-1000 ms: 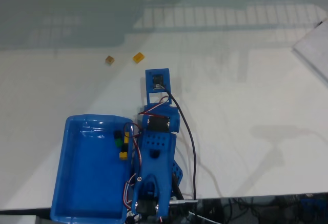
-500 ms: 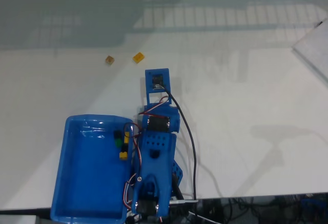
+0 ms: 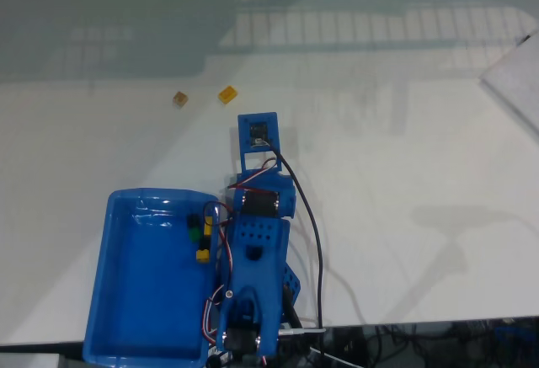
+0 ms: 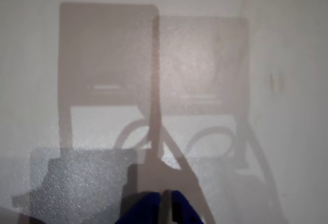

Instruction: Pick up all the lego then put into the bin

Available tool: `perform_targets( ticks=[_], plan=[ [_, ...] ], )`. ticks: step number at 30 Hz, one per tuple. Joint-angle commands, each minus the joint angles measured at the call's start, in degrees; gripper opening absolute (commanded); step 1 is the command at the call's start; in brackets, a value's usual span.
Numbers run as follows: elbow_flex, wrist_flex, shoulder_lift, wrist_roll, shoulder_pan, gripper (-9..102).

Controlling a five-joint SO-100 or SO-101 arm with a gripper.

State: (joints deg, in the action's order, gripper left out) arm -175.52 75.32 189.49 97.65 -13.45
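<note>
Inside, blue bin (image 3: 139, 301), green, yellow, black pieces (image 3: 199, 235) by right wall

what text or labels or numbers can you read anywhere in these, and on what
None can be read in either view.
The blue bin, the yellow-orange lego and the tan lego on the white table carry no visible lettering.
The paper-like sheet at the right edge of the fixed view is too blurred to tell.

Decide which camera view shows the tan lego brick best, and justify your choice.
The fixed view shows it best: the tan lego brick lies in plain sight on the white table, just left of the yellow-orange brick. The wrist view shows bare tabletop with shadows and the blue tips of the hand, but no brick.
</note>
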Motion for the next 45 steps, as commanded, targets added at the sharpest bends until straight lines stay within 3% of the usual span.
perform_targets(
  ticks=[1,9,13,17,28,45],
  plan=[
    [-2.2,-0.09,0.97,0.18,0.26,1],
    [-2.2,-1.49,0.97,-1.67,1.67,1],
    [-0.53,-12.74,-3.08,-7.12,3.87,6],
    [8.88,-25.75,-17.49,-14.41,8.53,19],
    [46.58,-40.08,-63.37,-27.86,21.27,20],
    [65.57,-43.51,-95.36,-44.12,28.74,18]
  ],
)
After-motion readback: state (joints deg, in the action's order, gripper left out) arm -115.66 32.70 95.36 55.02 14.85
